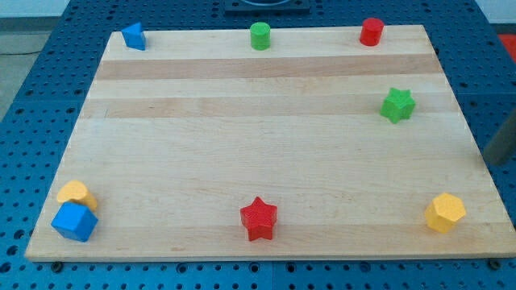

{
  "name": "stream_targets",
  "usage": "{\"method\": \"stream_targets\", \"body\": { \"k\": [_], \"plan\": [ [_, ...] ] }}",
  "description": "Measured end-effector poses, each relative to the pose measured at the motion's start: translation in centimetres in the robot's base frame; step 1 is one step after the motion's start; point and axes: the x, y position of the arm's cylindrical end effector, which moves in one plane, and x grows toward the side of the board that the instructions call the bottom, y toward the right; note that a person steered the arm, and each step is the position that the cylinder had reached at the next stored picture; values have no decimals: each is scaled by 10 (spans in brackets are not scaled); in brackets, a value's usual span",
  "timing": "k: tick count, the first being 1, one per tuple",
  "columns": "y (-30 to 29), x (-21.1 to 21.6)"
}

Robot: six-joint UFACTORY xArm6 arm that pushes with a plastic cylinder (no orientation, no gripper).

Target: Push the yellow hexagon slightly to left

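The yellow hexagon (pixel 445 213) lies on the wooden board (pixel 258 137) near its bottom right corner. A dark, blurred rod enters from the view's right edge; my tip (pixel 488 161) is just past the board's right edge, above and to the right of the yellow hexagon and clearly apart from it. The green star (pixel 397 105) lies to the upper left of the tip.
A red star (pixel 259 218) lies at the bottom middle. A blue cube (pixel 74 221) and a yellow block (pixel 76 194) touch at the bottom left. Along the top edge are a blue block (pixel 134 36), a green cylinder (pixel 260 36) and a red cylinder (pixel 372 31).
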Motion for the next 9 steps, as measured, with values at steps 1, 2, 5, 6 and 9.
{"method": "stream_targets", "body": {
  "k": [1, 2, 5, 6, 9],
  "plan": [
    [0, 38],
    [-14, 62],
    [-77, 76],
    [-76, 86],
    [-70, 71]
  ]
}}
